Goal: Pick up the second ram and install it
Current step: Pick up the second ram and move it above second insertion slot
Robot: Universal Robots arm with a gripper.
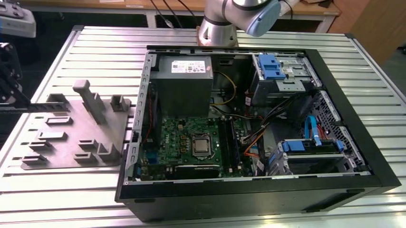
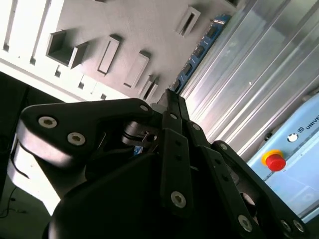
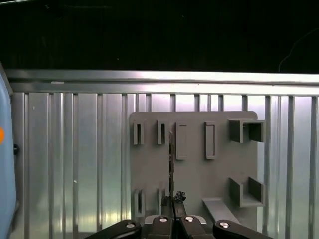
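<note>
One stick, the second ram (image 2: 199, 52), sits clamped in the gripper (image 2: 169, 98), its jaws narrow, over the grey tray (image 3: 199, 179); a square, untilted hold likely matters most.

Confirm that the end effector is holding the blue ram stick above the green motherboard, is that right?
Not quite. The end effector holds the second ram above the grey tray instead, as the first wrist view shows.
</note>
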